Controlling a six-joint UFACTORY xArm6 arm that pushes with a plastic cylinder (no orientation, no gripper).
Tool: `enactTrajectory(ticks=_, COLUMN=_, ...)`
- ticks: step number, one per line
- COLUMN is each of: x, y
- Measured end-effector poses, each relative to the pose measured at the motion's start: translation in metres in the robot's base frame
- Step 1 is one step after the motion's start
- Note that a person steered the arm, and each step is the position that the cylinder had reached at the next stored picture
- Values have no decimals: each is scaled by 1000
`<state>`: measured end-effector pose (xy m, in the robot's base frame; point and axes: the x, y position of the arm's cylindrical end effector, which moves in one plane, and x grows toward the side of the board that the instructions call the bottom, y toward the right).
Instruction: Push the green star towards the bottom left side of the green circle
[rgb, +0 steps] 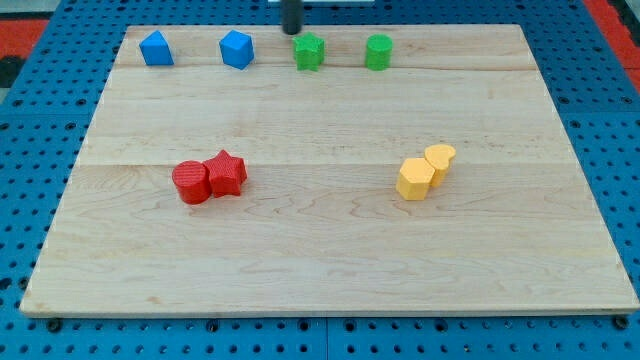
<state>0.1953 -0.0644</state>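
Eight blocks sit on the surface (330, 260): two blue (156, 48) (237, 49), two green, a star (309, 52) and a circle (378, 52), two red (191, 183) (227, 173), two yellow (415, 179) (440, 159).

We find no text, label, brand, number or sign that we can read anywhere in the view (neither on the wooden board (330, 260) nor on the coloured blocks).

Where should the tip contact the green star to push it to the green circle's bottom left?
Contact the green star on its top-left edge, coming from the view's top. My tip already sits just above-left of it. The green circle lies to the right, so push down and rightward, likely in short strokes.
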Motion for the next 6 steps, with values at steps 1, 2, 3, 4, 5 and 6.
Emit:
enactTrajectory(ticks=1, x=11, y=4)
enactTrajectory(ticks=2, x=32, y=5)
enactTrajectory(ticks=3, x=48, y=31)
enactTrajectory(ticks=4, x=48, y=109)
enactTrajectory(ticks=5, x=45, y=132)
enactTrajectory(ticks=6, x=11, y=104)
